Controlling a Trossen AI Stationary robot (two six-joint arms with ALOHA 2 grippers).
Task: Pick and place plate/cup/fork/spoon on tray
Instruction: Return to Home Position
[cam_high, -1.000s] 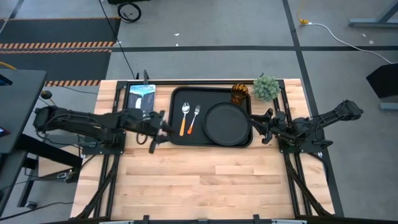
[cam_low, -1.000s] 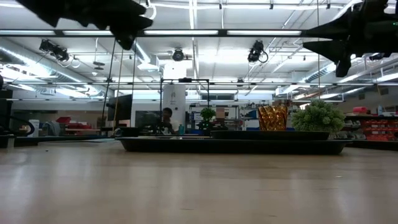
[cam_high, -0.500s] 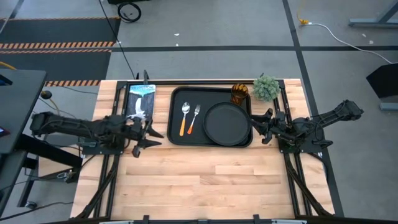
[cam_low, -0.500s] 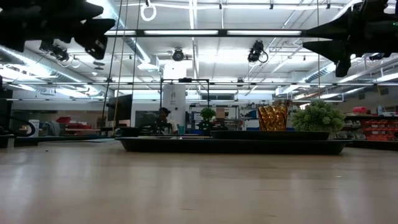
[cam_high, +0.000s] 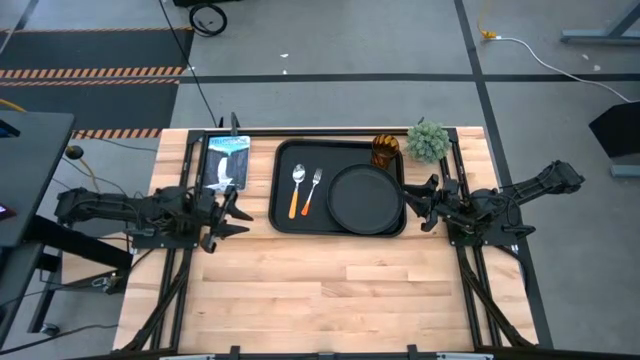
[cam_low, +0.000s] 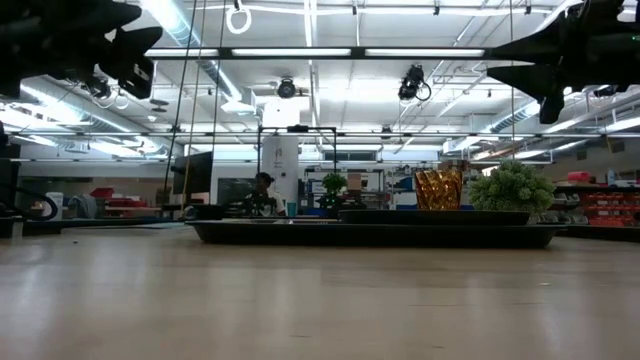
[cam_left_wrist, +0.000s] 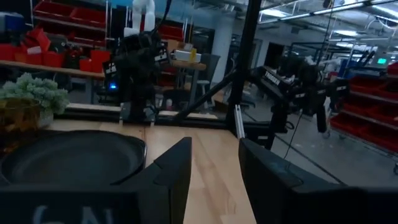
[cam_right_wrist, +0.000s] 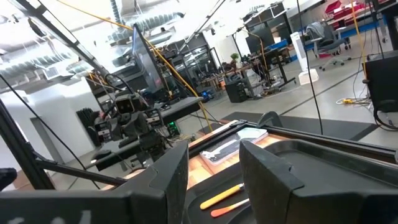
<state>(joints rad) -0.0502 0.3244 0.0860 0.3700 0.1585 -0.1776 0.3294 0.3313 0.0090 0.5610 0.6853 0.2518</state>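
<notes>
The black tray (cam_high: 284, 215) lies at the far middle of the table. On it are the round black plate (cam_high: 366, 198) at the right, and the spoon (cam_high: 297, 190) and fork (cam_high: 312, 192) side by side at the left. The amber cup (cam_high: 386, 150) stands at the tray's far right corner. My left gripper (cam_high: 238, 213) is open and empty, left of the tray. My right gripper (cam_high: 415, 205) is open and empty, at the tray's right edge beside the plate. Both hang above table height in the low view.
A small green plant (cam_high: 428, 142) stands right of the cup. A blue-and-white packet (cam_high: 226, 160) lies at the far left, beyond my left gripper. Bare wood (cam_high: 340, 290) fills the table's near half. A person shows far off in the low view (cam_low: 263, 190).
My left gripper has drawn back from the tray's left edge toward the table's left edge, still open and empty. My right gripper and the things on the tray have kept still.
</notes>
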